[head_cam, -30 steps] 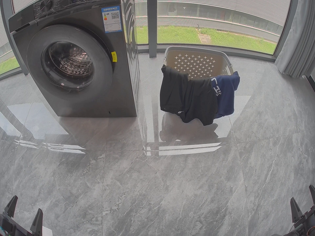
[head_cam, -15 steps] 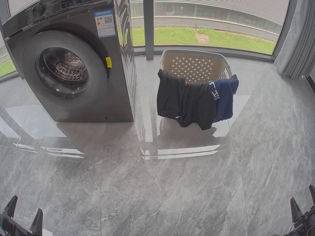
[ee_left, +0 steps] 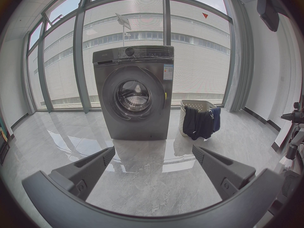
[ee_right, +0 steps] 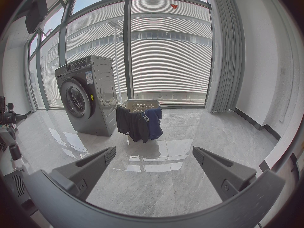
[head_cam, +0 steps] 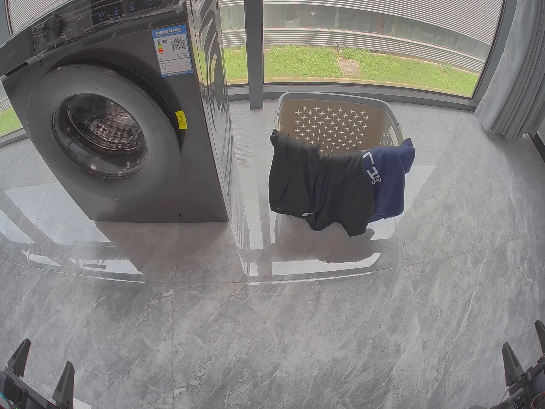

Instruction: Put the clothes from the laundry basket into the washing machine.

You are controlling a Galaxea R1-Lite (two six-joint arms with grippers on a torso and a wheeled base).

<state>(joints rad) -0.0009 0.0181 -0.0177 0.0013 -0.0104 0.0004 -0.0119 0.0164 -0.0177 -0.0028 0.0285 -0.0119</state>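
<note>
A grey front-loading washing machine (head_cam: 113,115) stands at the far left with its round door (head_cam: 99,134) shut. To its right sits a beige laundry basket (head_cam: 335,117). A black garment (head_cam: 318,186) and a navy garment (head_cam: 392,180) hang over the basket's near rim. My left gripper (head_cam: 42,364) is at the near left floor edge and my right gripper (head_cam: 525,350) at the near right, both open, empty and far from the basket. The left wrist view shows the machine (ee_left: 136,92) and basket (ee_left: 198,105) ahead; the right wrist view shows the basket (ee_right: 141,104) and black garment (ee_right: 131,124).
Glossy grey marble floor (head_cam: 284,325) stretches open between me and the basket. Floor-to-ceiling windows (head_cam: 369,29) stand behind, with a dark window post (head_cam: 254,35) between machine and basket. Grey curtains (head_cam: 519,69) hang at the far right.
The head view has shifted: machine and basket now sit lower and a little left in the picture, so the camera has moved closer. Both grippers hold the same place, still open.
</note>
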